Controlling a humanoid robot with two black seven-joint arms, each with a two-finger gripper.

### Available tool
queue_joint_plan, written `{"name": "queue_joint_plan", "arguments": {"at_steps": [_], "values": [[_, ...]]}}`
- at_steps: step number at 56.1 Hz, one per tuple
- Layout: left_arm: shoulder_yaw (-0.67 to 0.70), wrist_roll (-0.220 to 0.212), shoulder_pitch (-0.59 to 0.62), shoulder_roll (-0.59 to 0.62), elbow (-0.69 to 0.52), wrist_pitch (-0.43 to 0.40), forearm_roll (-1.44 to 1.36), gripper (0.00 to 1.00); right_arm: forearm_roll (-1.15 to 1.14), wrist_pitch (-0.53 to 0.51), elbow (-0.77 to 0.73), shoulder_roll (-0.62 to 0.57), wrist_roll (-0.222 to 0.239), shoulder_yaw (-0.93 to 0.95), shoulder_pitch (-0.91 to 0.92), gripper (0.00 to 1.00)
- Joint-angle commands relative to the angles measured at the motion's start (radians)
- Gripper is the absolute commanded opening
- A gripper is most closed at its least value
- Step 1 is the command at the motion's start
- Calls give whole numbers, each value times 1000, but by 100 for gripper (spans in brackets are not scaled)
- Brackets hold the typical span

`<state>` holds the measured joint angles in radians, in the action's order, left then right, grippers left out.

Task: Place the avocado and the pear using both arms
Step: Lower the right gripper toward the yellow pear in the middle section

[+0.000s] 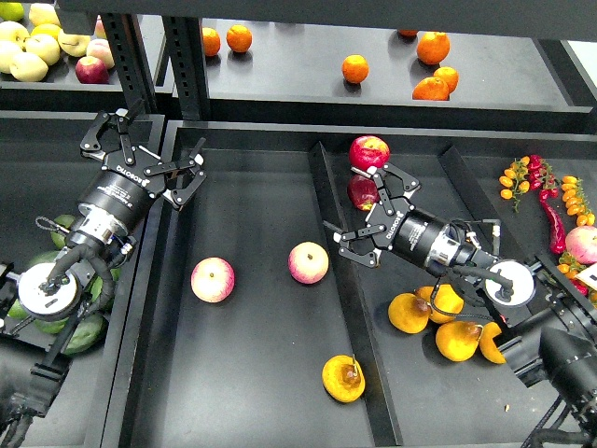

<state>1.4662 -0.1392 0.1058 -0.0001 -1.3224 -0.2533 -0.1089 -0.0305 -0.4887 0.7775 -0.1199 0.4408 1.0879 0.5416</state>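
A pear [343, 378], yellow-orange with a brown patch at its stem, lies at the front of the middle tray [252, 280]. More pears [438, 322] are heaped in the right bin under my right arm. Dark green avocados [84, 331] lie in the left bin, partly hidden behind my left arm. My left gripper [142, 154] is open and empty above the divider between the left bin and the middle tray. My right gripper [366, 207] is open and empty over the right bin's left edge, next to a dark red apple [360, 191].
Two pink-yellow apples [213, 279] [308, 262] lie in the middle tray. A red apple [369, 151] sits behind my right gripper. Oranges [431, 65] and pale apples [33, 42] are on the back shelf. Chillies and small tomatoes [546, 191] lie far right.
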Motion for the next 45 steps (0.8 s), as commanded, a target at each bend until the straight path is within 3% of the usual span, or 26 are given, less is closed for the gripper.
{"name": "queue_joint_plan", "arguments": {"at_steps": [1, 5, 17, 36, 45], "values": [[13, 1, -15, 0, 0, -1, 0, 100, -3, 0, 2, -21, 18, -22, 1, 100], [13, 0, -15, 0, -1, -1, 0, 100, -11, 0, 2, -50, 48, -81, 14, 100], [13, 1, -17, 0, -5, -3, 0, 100, -6, 0, 12, -219, 48, -414, 202, 100], [5, 0, -17, 0, -3, -7, 1, 100, -12, 0, 25, -241, 48, -919, 454, 100], [2, -2, -15, 0, -1, -7, 1, 100, -9, 0, 28, -233, 48, -1013, 488, 100]]}}
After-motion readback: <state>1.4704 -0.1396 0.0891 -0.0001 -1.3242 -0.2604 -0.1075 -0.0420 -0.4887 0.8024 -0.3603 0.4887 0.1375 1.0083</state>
